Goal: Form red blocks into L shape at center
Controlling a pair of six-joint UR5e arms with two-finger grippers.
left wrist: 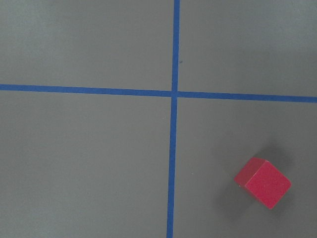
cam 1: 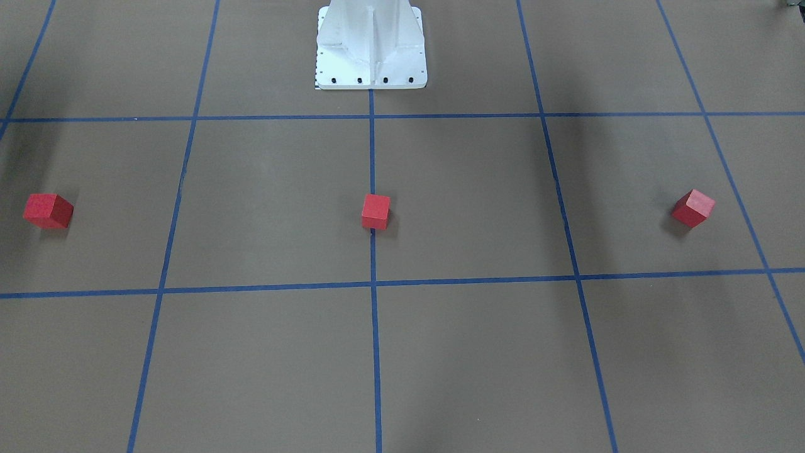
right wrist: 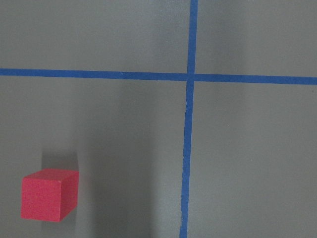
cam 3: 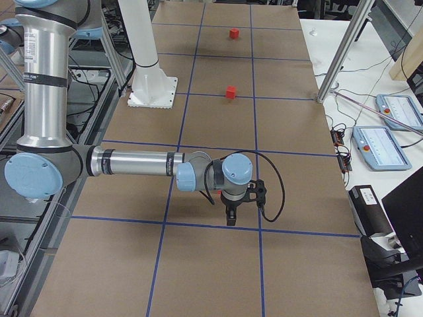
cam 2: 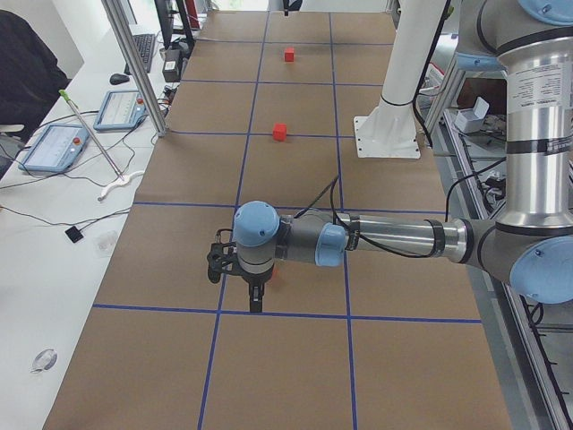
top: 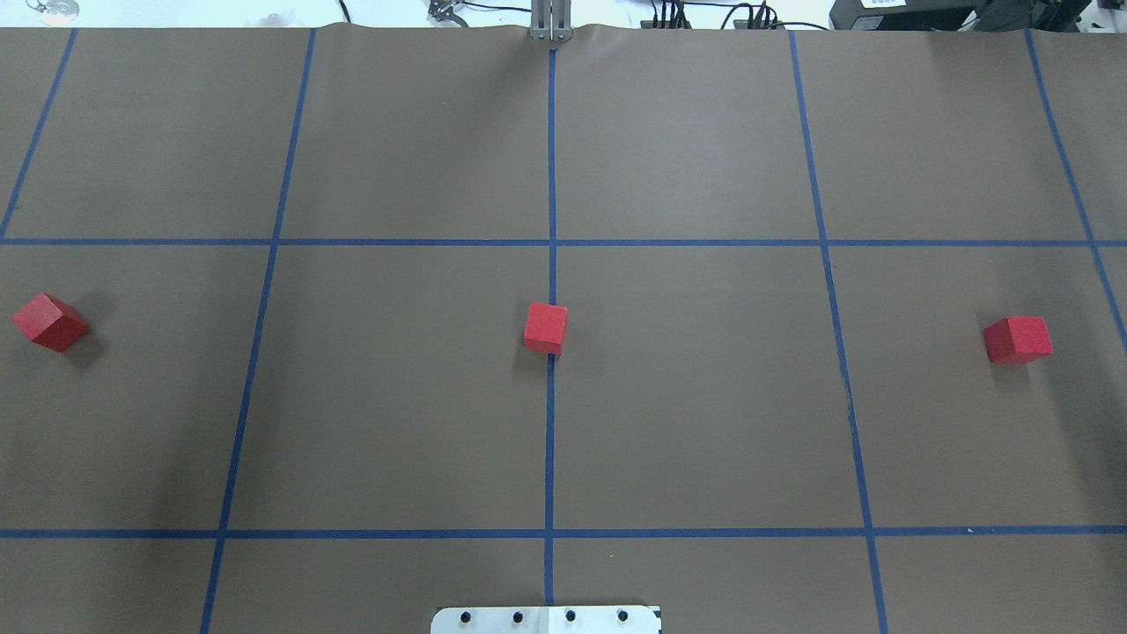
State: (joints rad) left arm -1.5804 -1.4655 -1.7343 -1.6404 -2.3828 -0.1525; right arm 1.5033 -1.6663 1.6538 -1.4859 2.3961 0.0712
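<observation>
light: even, diffuse overhead | shadows: soft, short beside red blocks (top: pixel 546 328) | focus: sharp throughout

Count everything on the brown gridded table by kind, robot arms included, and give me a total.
red blocks: 3
robot arms: 2
white metal base: 1
Total: 6

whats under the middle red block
The middle red block rests on the brown surface, sitting over a blue tape line that shows on both sides of it. The stretch of tape beneath the block is covered and cannot be seen.
</observation>
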